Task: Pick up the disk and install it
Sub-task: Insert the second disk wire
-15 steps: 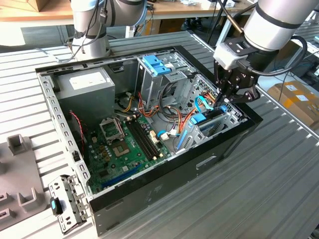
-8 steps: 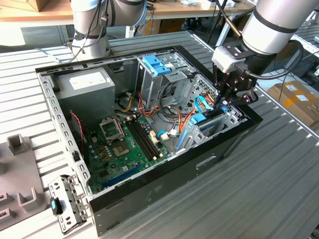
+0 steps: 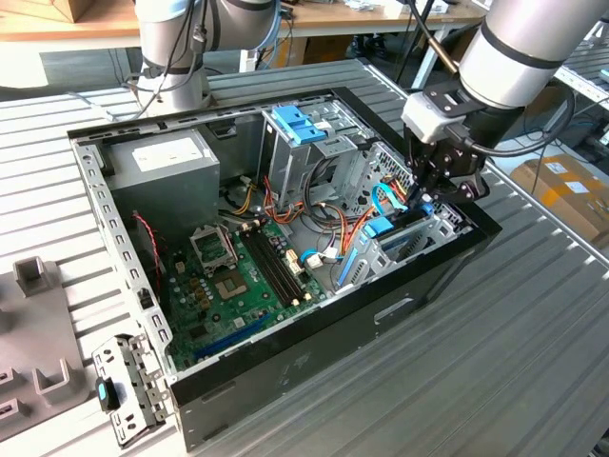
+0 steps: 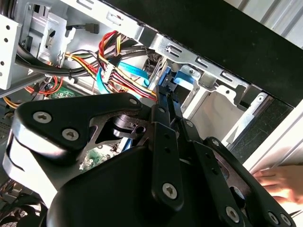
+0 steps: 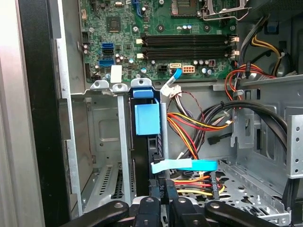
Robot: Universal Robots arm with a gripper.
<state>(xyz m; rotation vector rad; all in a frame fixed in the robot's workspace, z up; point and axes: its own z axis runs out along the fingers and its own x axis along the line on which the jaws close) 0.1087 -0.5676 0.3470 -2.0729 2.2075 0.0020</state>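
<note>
No legible text on any surface.

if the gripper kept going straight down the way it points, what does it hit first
Probably the disk, standing on edge in its bay just past the gripper. The fingers sit at its near edge beside the power cables, so pushing on would likely drive the disk deeper. Whether they touch already is unclear.

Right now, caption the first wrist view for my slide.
Gripper above the blue-framed disk standing in its drive bay, motherboard beyond.
</note>
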